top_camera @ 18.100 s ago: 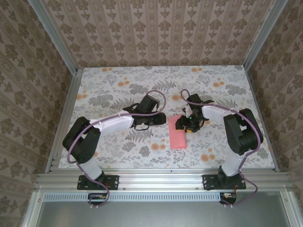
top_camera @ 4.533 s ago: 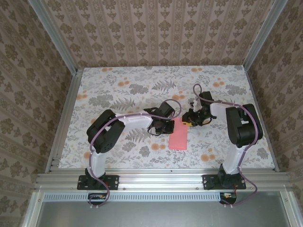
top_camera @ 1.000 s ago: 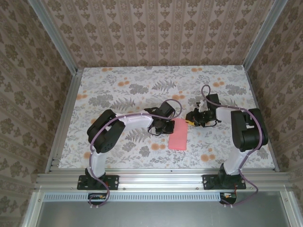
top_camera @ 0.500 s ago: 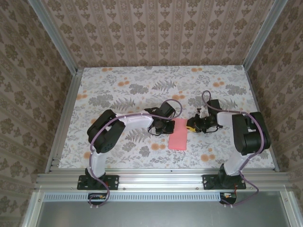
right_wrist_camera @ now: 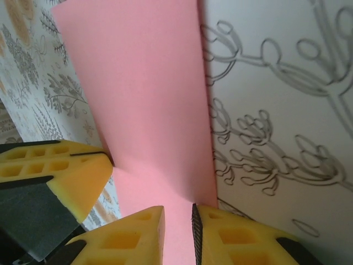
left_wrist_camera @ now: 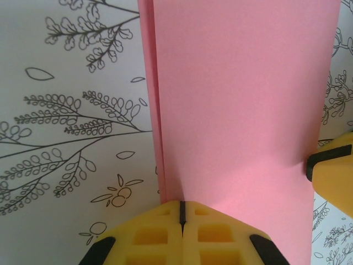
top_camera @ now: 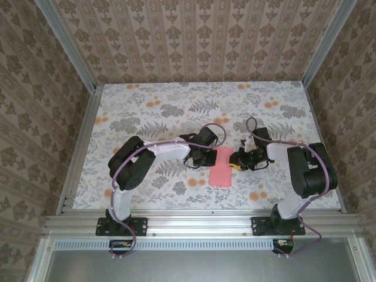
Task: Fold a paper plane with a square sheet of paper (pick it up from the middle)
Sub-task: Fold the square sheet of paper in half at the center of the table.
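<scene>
Brown damask wallpaper [top_camera: 194, 41] boxes in the cell, and down below we've got a tabletop [top_camera: 135, 111] dressed in a white cloth printed with grey ferns and orange blossoms. Right of centre, toward the near edge, lies the square sheet of paper [top_camera: 221, 170]: salmon-pink, matte and smooth, folded into a long narrow rectangle with crisp straight sides, flat on the cloth. Both arms are in on it at its far end. Left hand [top_camera: 206, 157] sits at the far left corner, its yellow honeycomb-moulded fingers [left_wrist_camera: 160, 237] pressed tight together with just a thin dark seam between them, tips meeting the paper's long edge. Up close on the left wrist view, one long side shows two layers lying a touch out of line, a fine shadow running its length. Right hand [top_camera: 237, 160] is at the opposite long side, its fingers [right_wrist_camera: 242, 237] a little apart, a sliver of pink showing in the gap; whether they're actually touching the sheet, I can't tell.
</scene>
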`<move>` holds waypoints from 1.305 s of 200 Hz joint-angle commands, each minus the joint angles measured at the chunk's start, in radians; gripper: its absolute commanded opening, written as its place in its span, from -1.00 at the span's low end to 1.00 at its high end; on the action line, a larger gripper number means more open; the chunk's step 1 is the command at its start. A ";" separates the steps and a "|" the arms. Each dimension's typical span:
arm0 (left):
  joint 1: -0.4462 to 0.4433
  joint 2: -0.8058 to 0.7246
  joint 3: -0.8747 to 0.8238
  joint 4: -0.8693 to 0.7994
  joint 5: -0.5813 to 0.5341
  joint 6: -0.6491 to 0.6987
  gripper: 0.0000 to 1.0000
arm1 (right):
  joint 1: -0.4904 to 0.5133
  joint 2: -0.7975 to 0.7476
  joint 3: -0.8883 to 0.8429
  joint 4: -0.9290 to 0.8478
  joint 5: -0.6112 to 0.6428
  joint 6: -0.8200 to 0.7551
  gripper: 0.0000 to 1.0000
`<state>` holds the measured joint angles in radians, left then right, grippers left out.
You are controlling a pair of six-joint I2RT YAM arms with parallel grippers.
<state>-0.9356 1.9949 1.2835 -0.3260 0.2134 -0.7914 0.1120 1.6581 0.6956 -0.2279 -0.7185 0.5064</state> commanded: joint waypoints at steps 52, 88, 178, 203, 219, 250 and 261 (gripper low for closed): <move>-0.011 0.032 -0.005 -0.085 -0.008 0.020 -0.95 | 0.017 -0.126 -0.114 0.035 -0.044 0.035 -0.52; -0.010 0.032 -0.007 -0.083 -0.003 0.021 -0.95 | 0.050 -0.106 -0.153 0.053 -0.027 0.047 -0.51; -0.011 0.033 -0.007 -0.083 -0.003 0.024 -0.95 | 0.069 -0.250 -0.186 0.040 -0.057 0.088 -0.50; -0.011 0.031 -0.005 -0.078 -0.006 0.018 -0.95 | 0.099 -0.219 -0.192 0.080 -0.085 0.112 -0.48; -0.014 0.037 -0.004 -0.071 0.000 0.014 -0.95 | 0.118 -0.184 -0.193 0.100 -0.079 0.116 -0.47; -0.016 0.036 -0.001 -0.073 0.001 0.019 -0.95 | 0.121 -0.118 -0.215 0.071 0.015 0.097 -0.48; -0.016 0.036 -0.005 -0.074 0.002 0.019 -0.95 | 0.129 -0.101 -0.220 0.108 -0.013 0.106 -0.48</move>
<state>-0.9360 1.9957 1.2839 -0.3264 0.2138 -0.7891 0.2268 1.5105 0.5060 -0.1291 -0.7662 0.6044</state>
